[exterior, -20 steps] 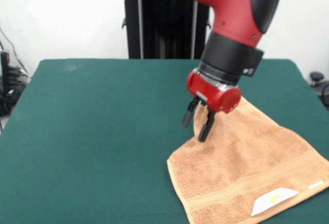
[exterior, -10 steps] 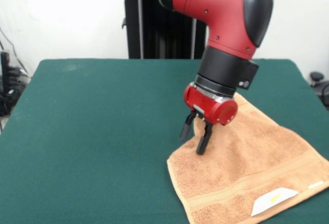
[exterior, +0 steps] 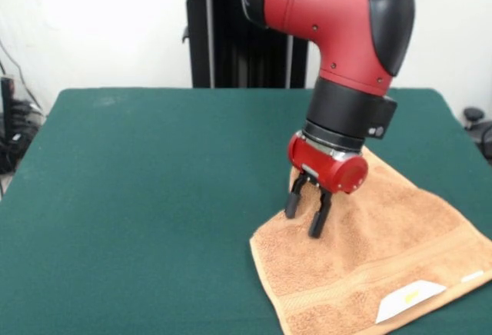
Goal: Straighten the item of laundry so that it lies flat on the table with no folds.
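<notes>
The light-brown terry towel (exterior: 384,250) lies on the dark green table (exterior: 138,197) at the right front, one corner pointing toward the far side, behind the arm. A woven border band runs along its near edge. A white label with a yellow mark (exterior: 410,300) sits at its near right. My gripper (exterior: 305,210) hangs from the red and black arm, tips down over the towel's left edge. Its two black fingers (exterior: 317,217) stand apart with nothing between them. Whether the tips touch the cloth I cannot tell.
The robot's black pedestal (exterior: 246,43) stands at the table's far edge. Green table surface spreads to the left of the towel. The towel's right corner reaches near the table's right edge (exterior: 480,235).
The gripper moved left and down, then shifted right again and lower, so it now hangs over the towel's left part. The towel has not visibly moved.
</notes>
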Tool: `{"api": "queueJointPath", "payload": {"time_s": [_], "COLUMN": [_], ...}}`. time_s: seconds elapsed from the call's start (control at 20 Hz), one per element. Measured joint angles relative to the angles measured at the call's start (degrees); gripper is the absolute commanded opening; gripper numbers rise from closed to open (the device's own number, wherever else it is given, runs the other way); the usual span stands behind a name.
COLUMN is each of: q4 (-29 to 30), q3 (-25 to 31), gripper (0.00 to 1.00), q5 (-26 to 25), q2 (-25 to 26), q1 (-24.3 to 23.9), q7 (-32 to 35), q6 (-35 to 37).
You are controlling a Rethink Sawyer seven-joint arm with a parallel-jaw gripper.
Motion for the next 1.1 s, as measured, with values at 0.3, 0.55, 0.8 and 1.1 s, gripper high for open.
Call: {"api": "queueJointPath", "payload": {"time_s": [0.3, 0.55, 0.8, 1.1], "q4": [-0.1, -0.1, -0.1, -0.1], "q3": [0.1, -2.0, -4.0, -5.9], "gripper": [1.0, 1.0, 0.0, 0.0], "q5": [0.2, 1.4, 2.6, 3.6], "q2": [1.6, 2.4, 3.3, 4.7], "q1": [0.9, 3.3, 5.8, 7.8], "q7": [0.0, 0.0, 0.0, 0.0], "q6": [-0.3, -0.3, -0.3, -0.3]}}
